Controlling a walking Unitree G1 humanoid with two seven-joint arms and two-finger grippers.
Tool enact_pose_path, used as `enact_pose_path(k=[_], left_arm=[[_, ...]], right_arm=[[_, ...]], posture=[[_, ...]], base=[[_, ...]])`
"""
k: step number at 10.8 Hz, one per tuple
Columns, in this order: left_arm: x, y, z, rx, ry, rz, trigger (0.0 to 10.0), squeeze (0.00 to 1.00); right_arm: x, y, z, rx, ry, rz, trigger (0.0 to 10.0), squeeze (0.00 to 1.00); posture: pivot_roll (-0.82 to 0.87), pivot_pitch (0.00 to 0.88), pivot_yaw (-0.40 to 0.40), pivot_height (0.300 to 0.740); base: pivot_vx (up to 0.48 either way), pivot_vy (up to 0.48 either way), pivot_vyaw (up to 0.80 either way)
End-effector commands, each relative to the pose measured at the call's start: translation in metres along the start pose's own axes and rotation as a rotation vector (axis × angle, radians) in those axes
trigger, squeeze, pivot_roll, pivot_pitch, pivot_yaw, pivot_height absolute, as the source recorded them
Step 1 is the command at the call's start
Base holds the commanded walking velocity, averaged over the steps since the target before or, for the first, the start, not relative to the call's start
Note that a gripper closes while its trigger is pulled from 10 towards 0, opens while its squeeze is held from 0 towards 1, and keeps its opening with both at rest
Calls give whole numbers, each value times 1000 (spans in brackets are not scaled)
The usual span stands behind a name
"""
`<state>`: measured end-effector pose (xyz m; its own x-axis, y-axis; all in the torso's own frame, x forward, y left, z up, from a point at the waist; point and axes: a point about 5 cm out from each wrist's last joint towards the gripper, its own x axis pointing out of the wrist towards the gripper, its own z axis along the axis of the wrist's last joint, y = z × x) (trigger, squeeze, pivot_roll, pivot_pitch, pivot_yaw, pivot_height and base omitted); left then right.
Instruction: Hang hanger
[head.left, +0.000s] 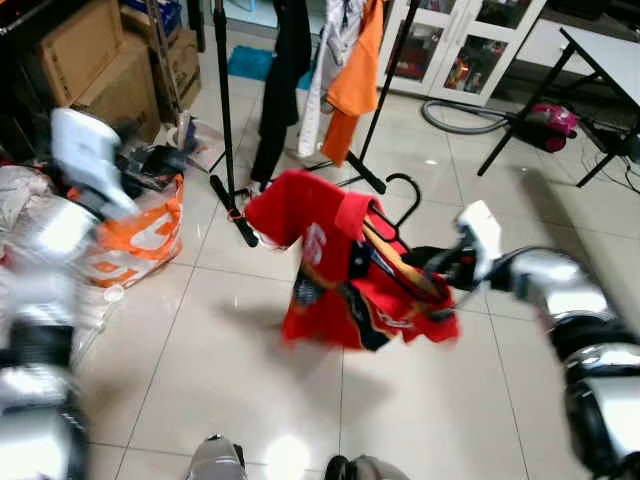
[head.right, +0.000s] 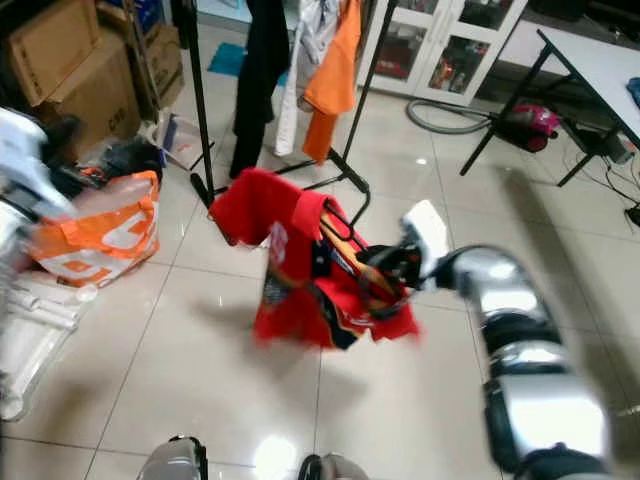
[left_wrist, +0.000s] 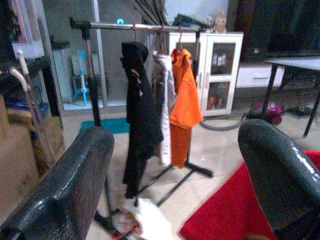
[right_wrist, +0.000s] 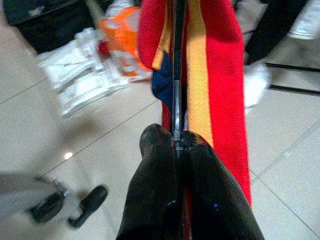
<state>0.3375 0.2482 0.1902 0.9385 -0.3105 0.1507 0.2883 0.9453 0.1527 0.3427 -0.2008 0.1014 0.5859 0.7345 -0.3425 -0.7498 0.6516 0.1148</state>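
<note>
A red jersey (head.left: 320, 260) hangs on a black hanger with a black hook (head.left: 405, 185), held out over the floor. My right gripper (right_wrist: 176, 137) is shut on the hanger's dark bar (right_wrist: 177, 60), with the red and yellow cloth beside it. My left gripper (left_wrist: 175, 145) is open and holds nothing; its arm (head.left: 85, 150) is raised at the left. Ahead stands the clothes rack (left_wrist: 140, 26) with a black garment (left_wrist: 142, 115), a white one and an orange one (head.left: 355, 70) on its rail.
An orange bag (head.left: 140, 235) and white plastic lie on the floor at the left, with cardboard boxes (head.left: 90, 60) behind. A white glass-door cabinet (head.left: 460, 45), a folding table (head.left: 610, 60) and a pink vacuum (head.left: 545, 120) stand at the back right. The rack's feet (head.left: 240, 215) spread across the tiles.
</note>
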Motion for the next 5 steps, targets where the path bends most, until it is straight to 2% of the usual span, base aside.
enact_pose_path(k=[1, 2, 3, 4, 5], left_arm=[[0, -15, -9, -14, 23, -1, 10000, 851], [-3, -36, -23, -88, 29, 31, 10000, 0], [-5, -44, -33, -124, 37, 95, 10000, 0], [-13, -57, -55, -150, 104, 224, 10000, 0], [-15, -77, -67, -127, 166, 273, 10000, 0]], right_arm=[[-3, -5, 6, -6, -65, -80, 0, 0], [6, 0, -1, 22, -69, -127, 0, 0], [10, 1, -5, 38, -78, -167, 0, 0], [18, 3, -7, 73, -101, -279, 0, 0], [26, -1, 1, 102, -133, -443, 0, 0]], posture=[[73, 134, -149, 740], [81, 126, -140, 740], [85, 119, -136, 740], [90, 117, -136, 740], [100, 108, -137, 740]], base=[[0, 0, 0], [0, 0, 0], [0, 0, 0], [0, 0, 0], [0, 0, 0]])
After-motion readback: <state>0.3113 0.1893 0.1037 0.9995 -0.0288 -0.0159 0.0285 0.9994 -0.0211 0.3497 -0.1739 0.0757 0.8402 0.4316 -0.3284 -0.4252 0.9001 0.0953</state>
